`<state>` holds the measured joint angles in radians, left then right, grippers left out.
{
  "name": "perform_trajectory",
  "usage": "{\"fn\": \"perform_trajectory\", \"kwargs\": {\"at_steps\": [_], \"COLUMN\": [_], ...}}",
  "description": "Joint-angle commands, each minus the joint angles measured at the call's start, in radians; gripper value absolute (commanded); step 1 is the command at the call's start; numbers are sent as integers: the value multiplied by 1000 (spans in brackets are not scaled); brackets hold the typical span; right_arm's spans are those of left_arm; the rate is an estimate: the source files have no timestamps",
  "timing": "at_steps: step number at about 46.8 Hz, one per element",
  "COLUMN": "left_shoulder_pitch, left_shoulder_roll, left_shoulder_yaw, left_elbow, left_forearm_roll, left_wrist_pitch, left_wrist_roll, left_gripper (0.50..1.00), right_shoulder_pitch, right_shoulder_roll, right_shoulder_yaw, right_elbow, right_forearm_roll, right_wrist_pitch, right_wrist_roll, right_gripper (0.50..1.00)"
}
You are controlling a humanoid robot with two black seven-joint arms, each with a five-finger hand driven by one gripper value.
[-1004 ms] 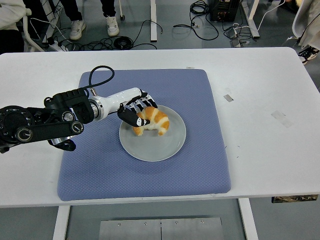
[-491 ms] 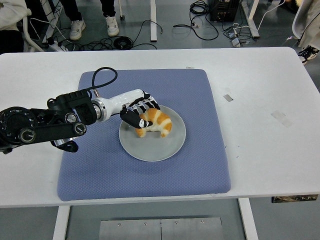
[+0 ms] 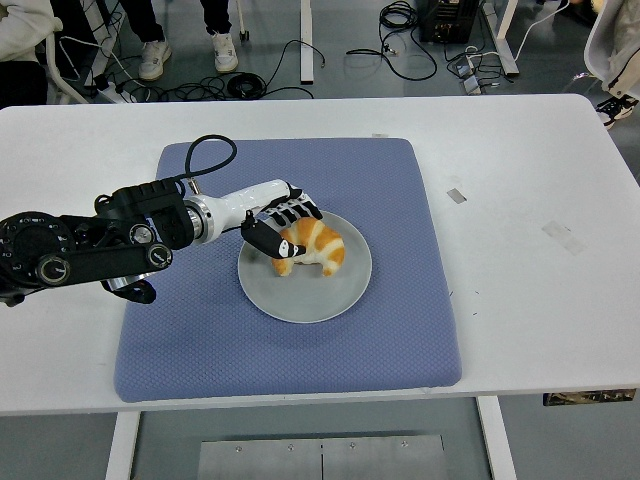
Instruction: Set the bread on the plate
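Inspector A: Left hand (image 3: 280,228) reaches in from the left, fingers curled around the left end of the bread (image 3: 312,248), grasping it.

Inspector B: Location of the bread?

Inspector A: On the grey plate (image 3: 330,295), in its upper half, underside apparently touching the dish. Nothing else lies on the plate.

Inspector B: Surroundings?

Inspector A: The plate sits on a blue mat (image 3: 400,330) on the white table (image 3: 540,300). Small tape strips (image 3: 560,235) lie well apart to the right. A black cable (image 3: 205,155) loops over the mat behind the wrist. Nothing but the hand obstructs the plate.
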<state>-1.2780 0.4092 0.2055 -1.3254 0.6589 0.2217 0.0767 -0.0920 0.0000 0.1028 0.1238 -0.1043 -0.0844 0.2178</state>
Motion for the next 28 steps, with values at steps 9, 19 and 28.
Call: {"fn": "perform_trajectory", "kwargs": {"at_steps": [9, 19, 28], "left_shoulder_pitch": [0, -3, -47], "left_shoulder_roll": [5, 8, 26], "left_shoulder_yaw": [-5, -15, -66], "left_elbow": [0, -1, 0], "left_forearm_roll": [-12, -15, -36], "left_wrist_pitch": [-24, -25, -77], "left_wrist_roll": [2, 2, 2], "left_gripper": [892, 928, 958], "right_shoulder_pitch": [-2, 0, 0], "right_shoulder_roll": [0, 0, 0], "right_shoulder_yaw": [0, 0, 0], "right_elbow": [0, 0, 0], "right_forearm_roll": [0, 0, 0], "right_wrist_pitch": [0, 0, 0], "right_wrist_roll": [0, 0, 0], "right_gripper": [1000, 1000, 1000]}}
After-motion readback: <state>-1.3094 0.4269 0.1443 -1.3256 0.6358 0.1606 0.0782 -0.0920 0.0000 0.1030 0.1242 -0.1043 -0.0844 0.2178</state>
